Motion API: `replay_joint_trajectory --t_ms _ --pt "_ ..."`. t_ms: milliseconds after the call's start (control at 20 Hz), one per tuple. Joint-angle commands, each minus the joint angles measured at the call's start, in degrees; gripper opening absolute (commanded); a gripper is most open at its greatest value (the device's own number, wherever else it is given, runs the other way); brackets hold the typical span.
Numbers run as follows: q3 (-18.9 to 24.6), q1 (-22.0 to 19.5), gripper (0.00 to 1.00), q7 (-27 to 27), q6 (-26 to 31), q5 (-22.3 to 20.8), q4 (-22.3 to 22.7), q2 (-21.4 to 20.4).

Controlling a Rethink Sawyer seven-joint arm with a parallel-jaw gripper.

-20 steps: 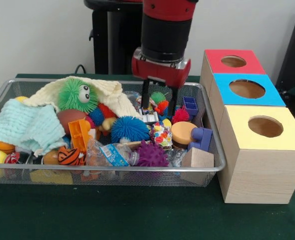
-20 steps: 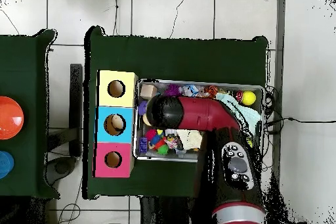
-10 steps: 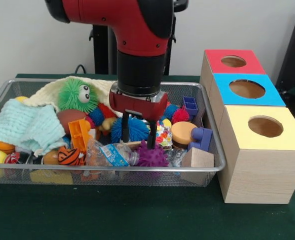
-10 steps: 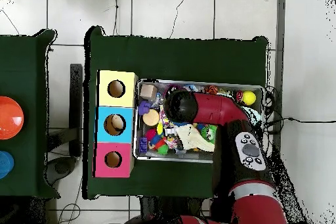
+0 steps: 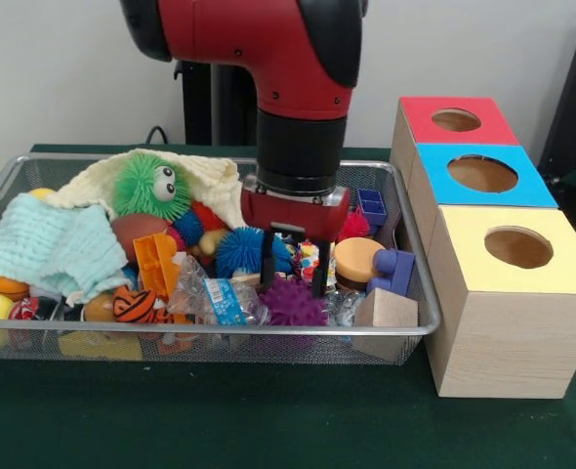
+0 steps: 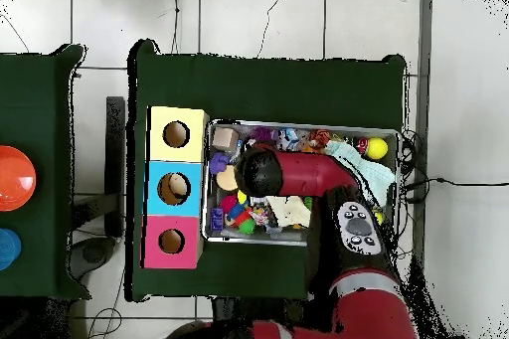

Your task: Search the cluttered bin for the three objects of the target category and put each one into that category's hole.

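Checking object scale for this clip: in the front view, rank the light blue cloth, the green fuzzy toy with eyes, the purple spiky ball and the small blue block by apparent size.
1. light blue cloth
2. green fuzzy toy
3. purple spiky ball, though it sits nearer the camera
4. small blue block
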Motion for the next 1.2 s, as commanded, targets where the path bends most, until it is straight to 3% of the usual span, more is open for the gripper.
replay_joint_trajectory --t_ms 50,450,1200 --pt "-1.9 3.0 1.00 11.0 -5.5 0.2 8.7 -2.7" --pt "-2.9 3.7 1.00 11.0 -6.3 2.4 12.1 -3.8" --pt "-0.9 0.0 1.00 7.2 -9.0 1.4 9.6 0.6"
